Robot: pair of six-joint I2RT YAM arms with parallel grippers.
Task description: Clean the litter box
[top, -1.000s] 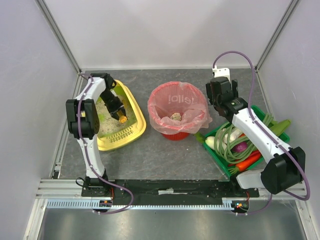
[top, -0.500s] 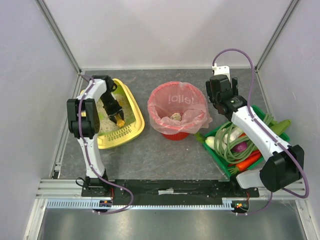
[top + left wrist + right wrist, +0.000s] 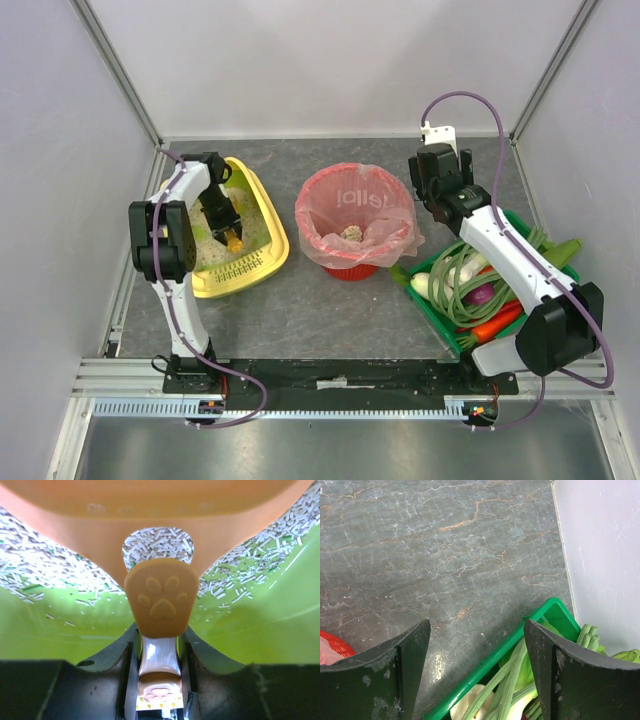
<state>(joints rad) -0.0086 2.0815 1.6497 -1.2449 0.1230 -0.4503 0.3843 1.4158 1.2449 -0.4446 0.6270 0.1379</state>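
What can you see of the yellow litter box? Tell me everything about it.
The litter box is a yellow rounded-rectangular plastic tray with green inner walls, lying flat and angled on the grey table, far left, beside the red bin but apart from it. Its near rim carries a row of slots. Pale grainy pellet litter covers the floor. The left pincer holds an orange scoop by its paw-print handle, inside the box, over the litter.
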